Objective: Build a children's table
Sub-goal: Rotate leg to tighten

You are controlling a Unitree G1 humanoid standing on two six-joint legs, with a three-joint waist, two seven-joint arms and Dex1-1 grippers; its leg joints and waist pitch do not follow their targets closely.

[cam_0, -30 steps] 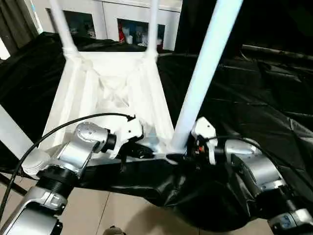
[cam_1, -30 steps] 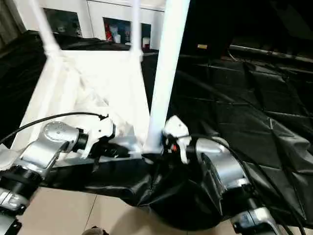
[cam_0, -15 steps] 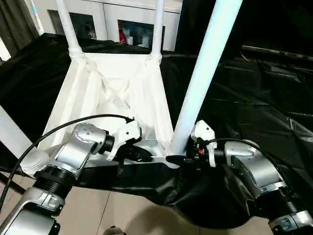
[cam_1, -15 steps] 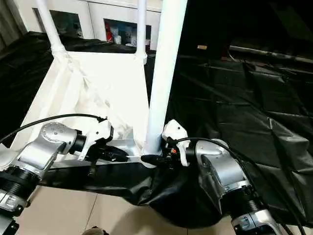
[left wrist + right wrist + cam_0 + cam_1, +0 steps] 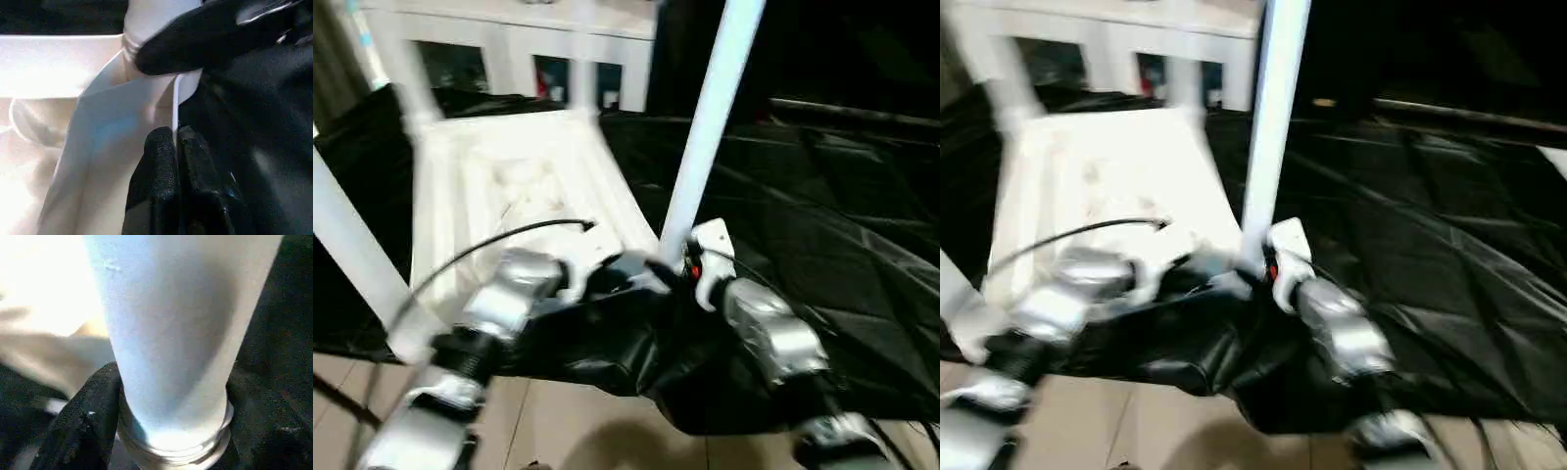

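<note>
Seating the near-right leg in the upturned table top

The right gripper clasps the base of the leg where it enters the top's corner socket; the left gripper is clenched on the top's near rim just beside that leg. The table top lies underside-up on black sheeting. The motion blur allows only a guess, but turning the leg in repeated grips while steadying the rim should seat it; three other legs already stand.

Motion blur smears both far legs and the cabinet.

head cameras look down, blurred; wrist cameras sit close, apparently sharing the leg.
</note>
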